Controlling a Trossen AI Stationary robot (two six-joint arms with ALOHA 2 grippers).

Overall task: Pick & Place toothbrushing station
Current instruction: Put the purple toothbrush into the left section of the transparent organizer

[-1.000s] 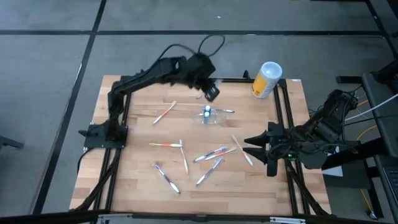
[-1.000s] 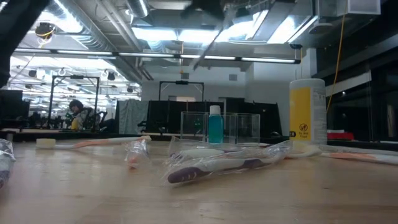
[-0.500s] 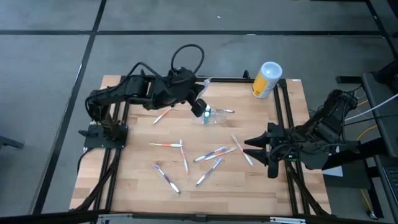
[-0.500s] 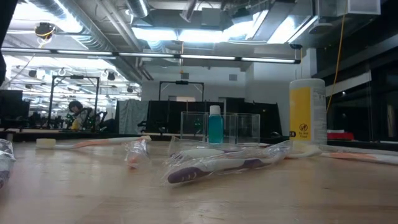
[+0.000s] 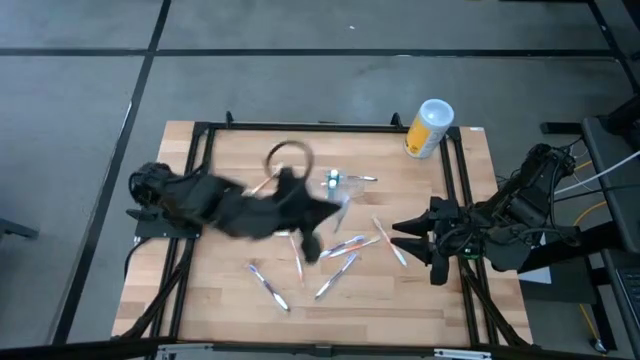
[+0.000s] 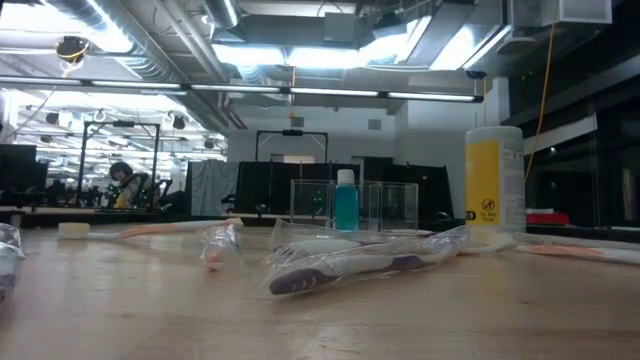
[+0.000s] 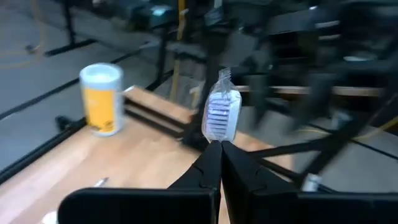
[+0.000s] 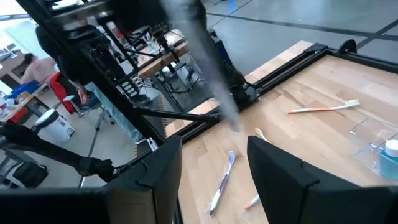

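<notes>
The toothbrushing station (image 5: 341, 186), a clear holder with a white-capped bottle in it, stands on the table's far middle and shows in the low view (image 6: 355, 205) and the right wrist view (image 8: 376, 144). My left gripper (image 5: 330, 212), blurred over the table's middle, is shut on a wrapped toothbrush (image 7: 222, 113). My right gripper (image 5: 400, 238) stands open at the table's right edge with nothing between its fingers (image 8: 214, 180). Several wrapped toothbrushes (image 5: 340, 247) lie flat on the table. My left gripper (image 7: 219, 149) pinches the wrapped toothbrush between its two fingertips just below the brush head (image 7: 219, 140). The head in its wrapper sticks out past the fingertips. The handle hangs down below the fingertips. The toothbrush is lifted clear of the table.
A yellow canister with a white lid (image 5: 428, 128) stands at the far right corner, also in the low view (image 6: 494, 180). Loose toothbrushes (image 6: 340, 268) lie across the near middle. Black rails (image 5: 457, 170) run along the table's sides.
My left gripper has swung from the table's far edge, past the station, toward the near edge and out over the table's middle, rising a little and turning toward the right side. It has stayed shut on the toothbrush, which travels with it.
</notes>
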